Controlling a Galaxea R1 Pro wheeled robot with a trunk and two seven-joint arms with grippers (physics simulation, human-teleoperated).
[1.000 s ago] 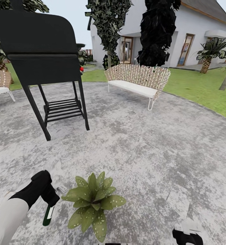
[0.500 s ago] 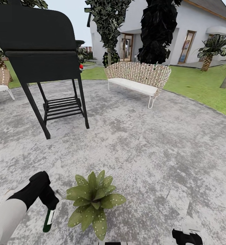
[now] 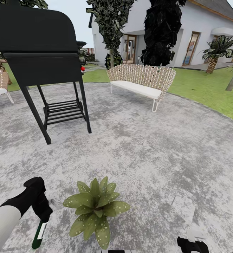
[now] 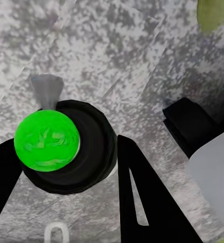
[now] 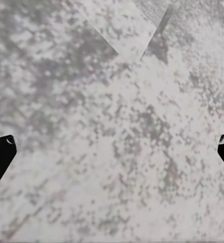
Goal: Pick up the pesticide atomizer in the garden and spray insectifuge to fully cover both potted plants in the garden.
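A: Pesticide atomizer [image 3: 39, 234] is seen at near left, hung bottom-down from the left gripper [image 3: 42, 211]. Confirmed in the left wrist view: the round dark body with a bright green end [image 4: 47, 140] is clamped between the two black fingers [image 4: 142, 197], jaws closed onto it.

B: Noted. Next to the right?

A: One potted plant [image 3: 95, 208] is placed just right of the bottle, near edge of the grey patio [image 3: 148, 151]. Leaves are speckled; the pot is hidden under them. Nozzle direction cannot be told from these frames.

B: Far side?

A: Black grill [image 3: 42, 59] at far left, wicker bench [image 3: 141, 82] at far centre, lawn [image 3: 207, 91] and white house [image 3: 200, 31] beyond. A second potted plant is not made out here.

B: Right gripper?

A: Right gripper [image 5: 112, 144] is held wide apart over bare paving, nothing between the fingertips [image 5: 1, 149].

B: Risks?

A: Spray could be wasted on the paving if the nozzle is aimed away from the rosette. Leaves could be knocked if the bottle is swung too close. Coverage is likely left partial if only one side is sprayed. The bottle might slip, since it is gripped on a round body.
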